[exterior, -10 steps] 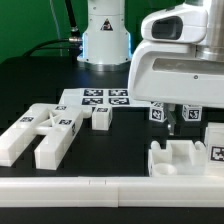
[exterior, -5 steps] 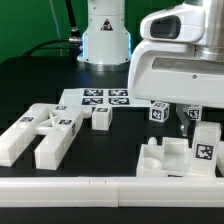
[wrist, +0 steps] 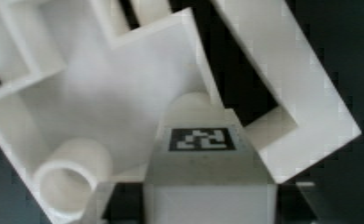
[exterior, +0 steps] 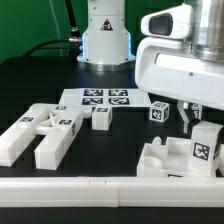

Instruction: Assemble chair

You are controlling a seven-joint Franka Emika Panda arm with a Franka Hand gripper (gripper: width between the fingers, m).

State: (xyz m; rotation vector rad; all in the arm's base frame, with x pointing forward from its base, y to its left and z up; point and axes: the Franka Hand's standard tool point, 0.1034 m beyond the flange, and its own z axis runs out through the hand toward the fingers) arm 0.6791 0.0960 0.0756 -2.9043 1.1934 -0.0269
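At least 5 chair parts in the exterior view, all chunky matte white plastic with black-and-white square tags:
- 1 forked part (exterior: 40, 135), two long prongs, flat on the black table (exterior: 20, 90), on the exterior view's left.
- 2 small cubes: left cube (exterior: 100, 118) just beside the marker board (exterior: 95, 98), right cube (exterior: 160, 112) near the gripper (exterior: 192, 112).
- 1 small block in front of the marker board.
- 1 notched part (exterior: 165, 158), blocky with square cutouts, on the exterior view's right, near the rail (exterior: 100, 190).

The rail is plain white bars joined end to end. The marker board is thin and flat and carries several tags.

Jaws are clenched on the notched part's upright tagged post (exterior: 203, 147); in the wrist view the post (wrist: 205, 150) fills the gap between them. The same view shows 1 round peg (wrist: 63, 180) and flat slabs with sharp edges.
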